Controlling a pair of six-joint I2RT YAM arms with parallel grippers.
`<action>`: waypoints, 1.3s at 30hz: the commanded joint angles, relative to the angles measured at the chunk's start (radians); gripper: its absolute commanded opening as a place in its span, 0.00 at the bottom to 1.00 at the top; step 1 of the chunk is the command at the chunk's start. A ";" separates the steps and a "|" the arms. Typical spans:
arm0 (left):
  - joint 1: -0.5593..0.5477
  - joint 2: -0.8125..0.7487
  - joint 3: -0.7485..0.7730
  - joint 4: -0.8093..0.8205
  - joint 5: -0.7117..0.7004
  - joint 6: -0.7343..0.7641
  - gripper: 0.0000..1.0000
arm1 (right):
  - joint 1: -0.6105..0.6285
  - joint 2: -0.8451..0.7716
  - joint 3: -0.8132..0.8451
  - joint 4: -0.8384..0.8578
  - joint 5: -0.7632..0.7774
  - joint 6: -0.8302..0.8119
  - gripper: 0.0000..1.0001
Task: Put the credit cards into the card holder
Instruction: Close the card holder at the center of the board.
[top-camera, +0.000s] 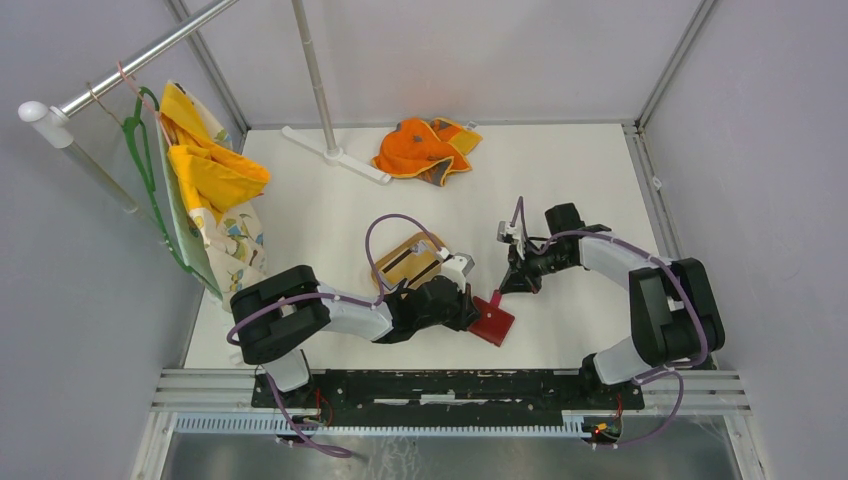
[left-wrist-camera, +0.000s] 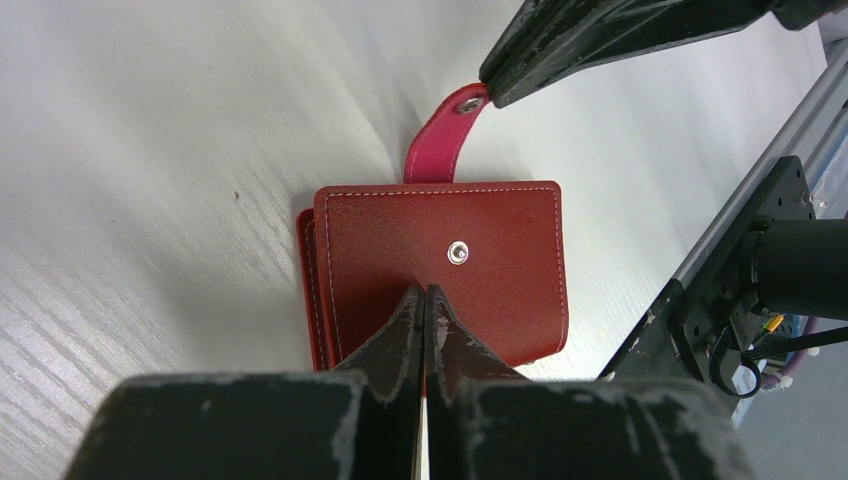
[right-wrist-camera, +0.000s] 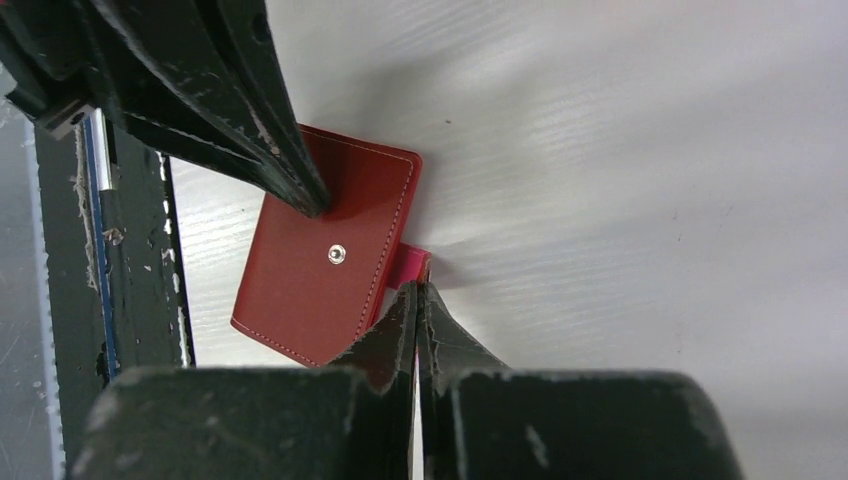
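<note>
A: White tabletop, grey walls on three sides. Where do the arms stand?

B: Left gripper (left-wrist-camera: 422, 296) is closed, its fingertips together and pressing down on the cover of the card holder (left-wrist-camera: 500, 250), just short of the snap stud (left-wrist-camera: 458, 252). Nothing sits between its fingers.

A: And the other?

B: Right gripper (right-wrist-camera: 415, 291) is clamped on the end of the holder's snap tab (left-wrist-camera: 437, 148), which stands off the cover.

A: How does the holder lie?

B: Flat on the table (top-camera: 560, 200), folded shut, red cover up, near the front edge between the two arms. From the left wrist, its long sides run across the picture. The tab leaves the far long side and points away from the left gripper, toward the right one. From above, the holder sits cornerwise to the table edge.

A: The cards?

B: Credit cards (top-camera: 416, 262) rest in a wooden tray (top-camera: 381, 267) just behind the left wrist, apart from the holder. Any print on them is too small to read.

A: Further out?

B: An orange cloth (top-camera: 425, 148) lies at the back, and a yellow cloth (top-camera: 210, 165) hangs on a green hanger (top-camera: 145, 150) at the left.
</note>
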 joint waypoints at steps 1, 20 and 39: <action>-0.001 0.015 0.000 0.007 0.015 0.016 0.02 | 0.003 -0.062 0.002 -0.015 -0.067 -0.041 0.00; 0.000 0.026 0.001 0.029 0.031 0.004 0.02 | 0.087 -0.102 -0.020 -0.092 -0.004 -0.174 0.00; 0.000 0.040 -0.002 0.060 0.049 0.008 0.02 | 0.021 -0.081 -0.027 0.043 0.157 -0.008 0.26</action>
